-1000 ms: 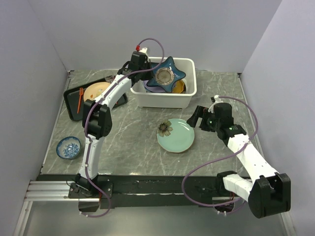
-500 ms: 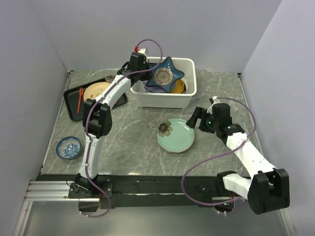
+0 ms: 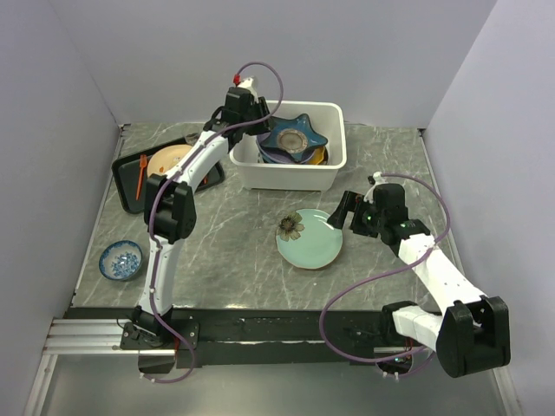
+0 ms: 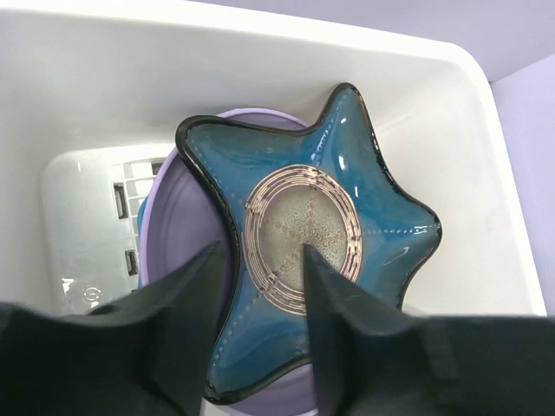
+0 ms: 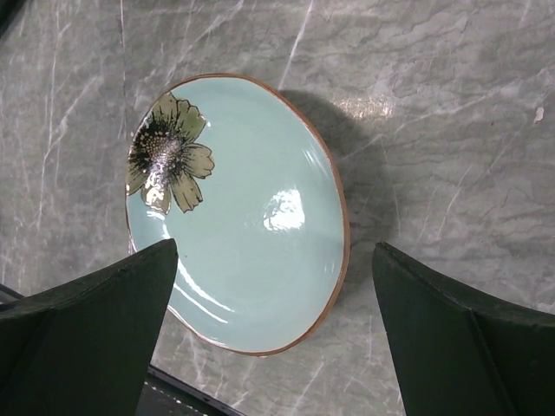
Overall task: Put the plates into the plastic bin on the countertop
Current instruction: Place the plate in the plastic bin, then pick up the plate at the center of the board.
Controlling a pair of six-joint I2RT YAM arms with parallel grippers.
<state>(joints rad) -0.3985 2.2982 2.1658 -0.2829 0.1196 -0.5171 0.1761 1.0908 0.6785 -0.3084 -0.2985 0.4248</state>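
Observation:
The navy star-shaped plate [image 3: 297,139] [image 4: 303,225] lies in the white plastic bin [image 3: 286,178] [image 4: 260,69], on top of a purple plate [image 4: 186,225] and an orange one [image 3: 319,156]. My left gripper [image 3: 260,126] [image 4: 260,251] hovers over the bin's left end, jaws apart, one arm of the star showing below the gap. A pale green plate with a flower [image 3: 310,238] [image 5: 243,217] rests on the grey marble countertop [image 3: 234,234]. My right gripper [image 3: 342,212] [image 5: 276,251] stands wide open just above that plate's right edge, straddling it without touching.
A black tray [image 3: 130,186] at the left holds a beige plate [image 3: 167,160] and an orange utensil [image 3: 140,176]. A small blue bowl [image 3: 120,259] sits near the left front. Walls close in the left, back and right sides.
The left gripper has opened and the star plate, earlier held tilted above the bin, now lies flat inside it. The right gripper has edged slightly toward the green plate.

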